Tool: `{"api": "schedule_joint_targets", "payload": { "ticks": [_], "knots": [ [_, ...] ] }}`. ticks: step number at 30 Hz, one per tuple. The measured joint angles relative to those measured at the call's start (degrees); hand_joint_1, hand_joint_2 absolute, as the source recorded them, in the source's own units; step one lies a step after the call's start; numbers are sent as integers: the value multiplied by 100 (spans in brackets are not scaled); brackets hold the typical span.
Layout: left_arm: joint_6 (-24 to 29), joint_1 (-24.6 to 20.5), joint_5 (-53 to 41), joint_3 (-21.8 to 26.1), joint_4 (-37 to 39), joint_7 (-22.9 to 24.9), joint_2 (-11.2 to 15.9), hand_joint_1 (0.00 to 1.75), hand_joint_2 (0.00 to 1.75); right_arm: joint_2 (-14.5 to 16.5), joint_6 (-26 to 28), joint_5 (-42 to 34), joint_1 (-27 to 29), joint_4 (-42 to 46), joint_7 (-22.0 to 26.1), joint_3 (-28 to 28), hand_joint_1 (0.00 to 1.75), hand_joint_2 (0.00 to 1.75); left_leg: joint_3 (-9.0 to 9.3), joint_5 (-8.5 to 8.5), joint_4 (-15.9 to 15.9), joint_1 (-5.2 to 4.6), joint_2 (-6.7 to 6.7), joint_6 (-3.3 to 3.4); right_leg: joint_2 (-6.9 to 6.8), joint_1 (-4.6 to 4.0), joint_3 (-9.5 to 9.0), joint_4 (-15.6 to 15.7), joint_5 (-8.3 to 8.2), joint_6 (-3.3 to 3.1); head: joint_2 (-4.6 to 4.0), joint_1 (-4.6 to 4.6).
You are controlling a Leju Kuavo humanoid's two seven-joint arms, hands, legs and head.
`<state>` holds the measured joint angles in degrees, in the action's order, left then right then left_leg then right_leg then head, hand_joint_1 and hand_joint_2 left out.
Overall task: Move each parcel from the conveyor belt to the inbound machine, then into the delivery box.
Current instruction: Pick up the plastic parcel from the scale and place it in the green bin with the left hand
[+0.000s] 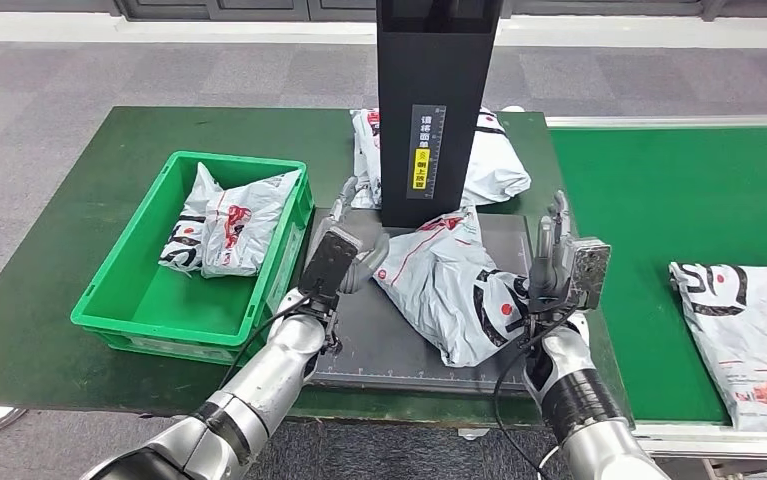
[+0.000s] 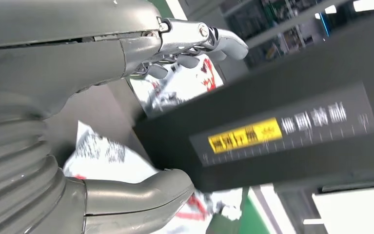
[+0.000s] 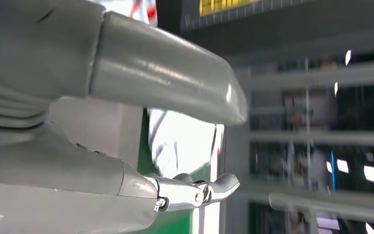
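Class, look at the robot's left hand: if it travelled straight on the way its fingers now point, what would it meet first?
Most likely the black column of the inbound machine: the left hand reaches up beside its base, fingers spread near its labelled face. Depth is unclear; it might instead brush the parcel behind the column.

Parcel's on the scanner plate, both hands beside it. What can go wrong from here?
1. The parcel lies crumpled, one end against the black scanner column; lifting could snag it there.
2. Both the left robot hand and right robot hand look open; the slack bag may slip from a loose grip.
3. The green delivery box already holds parcels; a short swing could catch its rim.
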<state>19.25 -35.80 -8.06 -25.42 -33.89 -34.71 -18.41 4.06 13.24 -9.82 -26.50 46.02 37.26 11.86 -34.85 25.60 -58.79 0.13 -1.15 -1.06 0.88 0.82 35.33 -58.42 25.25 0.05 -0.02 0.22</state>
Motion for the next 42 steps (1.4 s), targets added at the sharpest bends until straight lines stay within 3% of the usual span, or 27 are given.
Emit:
{"api": "schedule_joint_targets", "payload": {
  "ticks": [3,8,16,18,21,26,27,30,31,36,42],
  "knots": [
    [-6,4,-112,-192,33,80,-90,0,175,-63,344,6,214,370,93,-104,0,175,-2,2,0,0,-1,1,-2,0,0,0,1,1,-1,0],
    [98,13,-91,-499,139,250,-189,0,175,-159,469,-83,525,958,105,-300,0,175,-3,4,1,0,2,2,-1,0,4,0,1,1,-1,0],
    [825,-106,210,-1692,373,1327,-244,0,175,-212,675,-162,784,1517,10,-552,0,175,-3,3,0,0,3,2,-1,0,4,0,1,1,1,0],
    [909,-185,45,-2059,469,1778,-252,0,175,-212,661,-168,846,1614,-4,-585,0,175,-2,3,0,0,3,2,0,0,3,0,1,1,1,0],
    [787,-341,-461,-2740,682,2840,-255,0,175,-212,590,-159,960,1783,-72,-611,0,175,-3,3,1,0,1,2,-1,0,2,0,1,1,0,0],
    [-25,-546,-1219,-3866,1001,4070,-255,3,175,-212,422,-94,1062,2016,-269,-613,0,175,-3,4,1,0,2,2,-1,0,0,0,1,1,1,0],
    [-285,-589,-1312,-4055,1052,4186,-255,36,175,-212,365,-91,1061,2025,-295,-613,0,175,-3,4,2,0,0,2,-3,0,-2,0,1,1,0,0],
    [-810,-714,-1419,-4470,1170,4268,-255,164,175,-211,198,-107,1025,2025,-321,-613,0,175,1,3,3,0,-9,3,-15,0,-12,0,3,4,0,0],
    [-871,-751,-1425,-4565,1199,4267,-255,175,175,-210,158,-112,1004,2024,-321,-613,0,175,4,3,3,0,-12,3,-20,0,-18,0,4,5,0,0],
    [-769,-865,-1411,-4789,1294,4249,-258,175,175,-157,52,-65,899,2022,-325,-613,0,175,24,3,4,0,-22,5,-34,0,-43,0,6,7,0,0],
    [401,-849,-1066,-4628,1415,3816,-260,175,175,-29,-30,100,857,2021,-406,-614,0,175,28,0,3,0,-18,6,-32,-1,-42,0,5,6,0,0]
  ]
}}
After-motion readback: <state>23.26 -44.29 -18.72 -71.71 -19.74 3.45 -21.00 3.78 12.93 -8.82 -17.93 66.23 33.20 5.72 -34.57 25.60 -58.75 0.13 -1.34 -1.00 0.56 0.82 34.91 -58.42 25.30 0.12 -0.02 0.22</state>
